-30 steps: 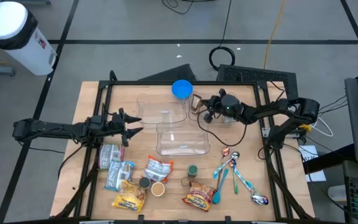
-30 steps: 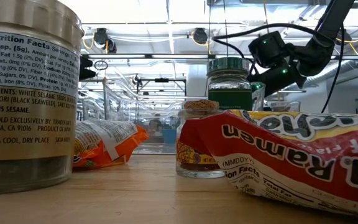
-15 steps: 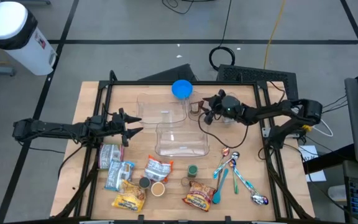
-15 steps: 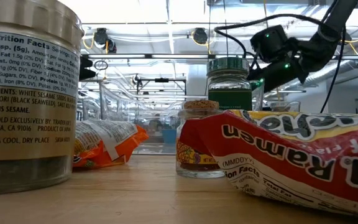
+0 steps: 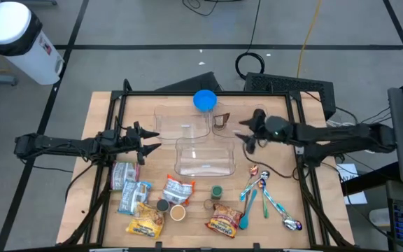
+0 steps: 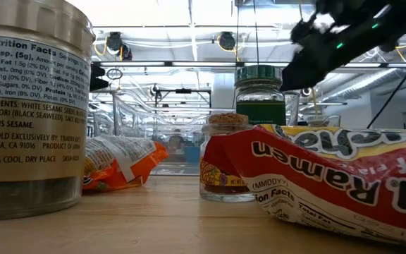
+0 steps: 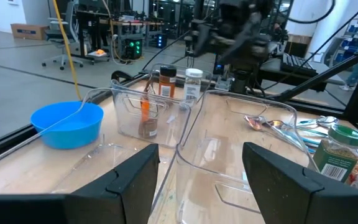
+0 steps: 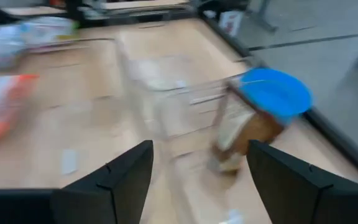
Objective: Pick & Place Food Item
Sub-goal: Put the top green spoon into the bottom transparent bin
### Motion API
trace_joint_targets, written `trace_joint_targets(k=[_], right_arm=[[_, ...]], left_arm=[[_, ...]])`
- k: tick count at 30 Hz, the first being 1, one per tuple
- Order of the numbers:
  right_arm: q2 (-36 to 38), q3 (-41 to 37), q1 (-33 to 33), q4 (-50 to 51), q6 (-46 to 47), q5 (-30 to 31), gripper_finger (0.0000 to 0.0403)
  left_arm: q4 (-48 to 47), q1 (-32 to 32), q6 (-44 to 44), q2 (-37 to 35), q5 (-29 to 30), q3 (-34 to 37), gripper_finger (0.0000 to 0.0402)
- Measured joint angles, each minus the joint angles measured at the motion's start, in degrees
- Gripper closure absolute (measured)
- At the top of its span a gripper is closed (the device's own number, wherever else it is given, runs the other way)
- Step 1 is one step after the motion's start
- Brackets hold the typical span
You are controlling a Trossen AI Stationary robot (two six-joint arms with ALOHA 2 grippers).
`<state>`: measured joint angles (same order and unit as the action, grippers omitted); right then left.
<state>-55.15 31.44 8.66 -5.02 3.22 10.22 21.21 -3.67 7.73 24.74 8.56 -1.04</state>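
Observation:
A brown packet with a pale label stands just beside the blue bowl (image 8: 275,92), at the far middle of the table (image 5: 220,120). My right gripper (image 5: 247,134) hangs open a little to the packet's right, above the table, with nothing between its fingers (image 8: 197,186). It shows blurred at the top of the low view (image 6: 323,39). My left gripper (image 5: 151,143) waits open at the table's left, pointing level at the three clear containers (image 7: 201,177).
Three clear containers (image 5: 182,122) (image 5: 205,155) stand mid-table. Ramen packets (image 5: 224,218), snack bags (image 5: 177,189), small jars (image 5: 217,190) and a tin (image 5: 123,175) lie along the near side, spoons (image 5: 261,189) at the near right. Two more spice jars (image 7: 179,81) stand in the far right container.
My right gripper has opened, let go at the packet beside the blue bowl, and drawn back toward the table's right edge while rising. The packet stays where it was.

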Motion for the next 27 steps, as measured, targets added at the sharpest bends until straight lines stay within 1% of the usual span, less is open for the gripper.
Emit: trace_joint_targets(k=[2, 5, 8, 12, 16, 19, 22, 27], right_arm=[[3.7, 0.0, -3.3, 5.4, 4.2, -0.1, 0.0157], [8.0, 0.0, -8.1, 13.8, 13.2, 0.0, 0.0164], [10.3, 0.0, -12.7, 21.4, 22.1, 0.0, 0.017], [10.5, 0.0, -18.5, 30.0, 33.4, 0.0, 0.0178], [8.7, 0.0, -22.6, 35.9, 43.1, 0.2, 0.0184], [7.0, -0.8, -24.0, 36.3, 46.6, 1.8, 0.0187], [5.3, -3.4, -24.1, 34.5, 49.4, 1.7, 0.019], [2.9, -8.7, -24.0, 28.0, 52.3, 0.4, 0.0191]], left_arm=[[0.0, 0.0, 0.0, 0.0, 0.0, 0.0, 0.016], [0.0, 0.0, 0.0, 0.0, 0.0, 0.0, 0.016], [0.0, 0.0, 0.0, 0.0, 0.0, 0.0, 0.016], [0.0, 0.0, 0.0, 0.0, 0.0, 0.0, 0.016], [0.0, 0.0, 0.0, 0.0, 0.0, 0.0, 0.016], [0.0, 0.0, 0.0, 0.0, 0.0, 0.0, 0.016], [0.0, 0.0, 0.0, 0.0, 0.0, 0.0, 0.016], [0.0, 0.0, 0.0, 0.0, 0.0, 0.0, 0.016]])
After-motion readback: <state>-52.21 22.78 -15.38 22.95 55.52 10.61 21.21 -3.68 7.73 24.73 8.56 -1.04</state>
